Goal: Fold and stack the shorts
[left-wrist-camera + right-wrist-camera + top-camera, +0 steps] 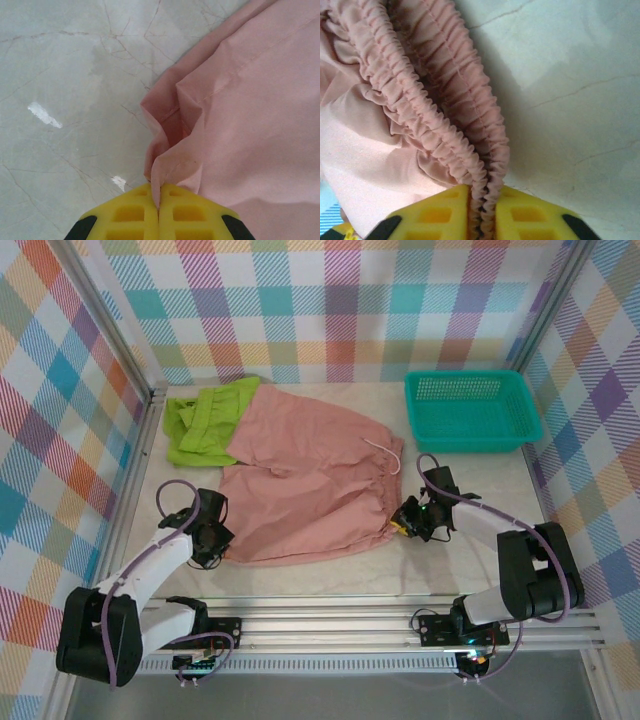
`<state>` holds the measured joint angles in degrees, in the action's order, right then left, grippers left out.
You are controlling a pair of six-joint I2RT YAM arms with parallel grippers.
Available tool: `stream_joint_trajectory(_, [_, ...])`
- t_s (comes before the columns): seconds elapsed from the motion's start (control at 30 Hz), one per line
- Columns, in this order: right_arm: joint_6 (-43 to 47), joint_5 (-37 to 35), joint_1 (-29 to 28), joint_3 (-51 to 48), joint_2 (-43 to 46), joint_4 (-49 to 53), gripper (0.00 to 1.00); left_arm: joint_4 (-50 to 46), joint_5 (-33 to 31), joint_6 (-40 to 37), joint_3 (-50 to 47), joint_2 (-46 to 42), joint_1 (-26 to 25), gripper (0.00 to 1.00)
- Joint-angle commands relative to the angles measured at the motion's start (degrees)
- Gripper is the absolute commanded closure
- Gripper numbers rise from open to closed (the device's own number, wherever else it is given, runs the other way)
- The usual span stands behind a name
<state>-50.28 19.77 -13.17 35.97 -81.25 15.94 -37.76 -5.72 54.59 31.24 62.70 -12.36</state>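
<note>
Pink shorts (300,480) lie spread flat mid-surface, waist to the right w/ a drawstring showing, legs to the left. Green shorts (205,425) sit bunched at far left, partly under the pink pair. Left end effector (159,200) is clamped on a near-left hem corner. Right end effector (482,210) is closing on the gathered waistband (470,125). Teal basket (470,447) sits far right on the marble surface (480,490), apart from both pairs.

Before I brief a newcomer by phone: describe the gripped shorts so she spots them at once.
On the marble table, look left of the teal basket. The pink shorts lie spread across the middle, left pincer shut and right pincer closing on their near corners. Unlike the green shorts bunched far left, they lie flat.
</note>
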Motion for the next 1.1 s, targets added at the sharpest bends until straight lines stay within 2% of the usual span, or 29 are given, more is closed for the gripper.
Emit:
stream_joint_trajectory(0.0, [0.4, -1.0, -0.3, 0.3, 2.1, 1.0, 0.89, -1.9, -2.2, -1.2, 1.9, -3.3, -0.6, 1.0])
stream_joint_trajectory(0.17, [1.8, -2.2, -0.3, 2.1, 6.6, 5.2, 1.0, -8.5, -6.5, -2.9, 8.6, -8.4, -0.1, 1.0])
stream_joint_trajectory(0.57, [2.9, 0.0, -0.5, 8.7, 26.1, 19.6, 1.0, -24.1, -13.4, -8.0, 30.2, -18.1, 2.3, 1.0])
stream_joint_trajectory(0.93, [2.7, 0.5, -1.5, 18.7, 37.5, 33.3, 1.0, -30.7, -18.0, -14.6, 54.8, -16.8, 2.3, 1.0])
stream_joint_trajectory(1.07, [1.8, 0.3, -1.6, 19.7, 38.2, 35.2, 1.0, -30.1, -17.7, -16.9, 58.3, -15.0, 2.3, 1.0])
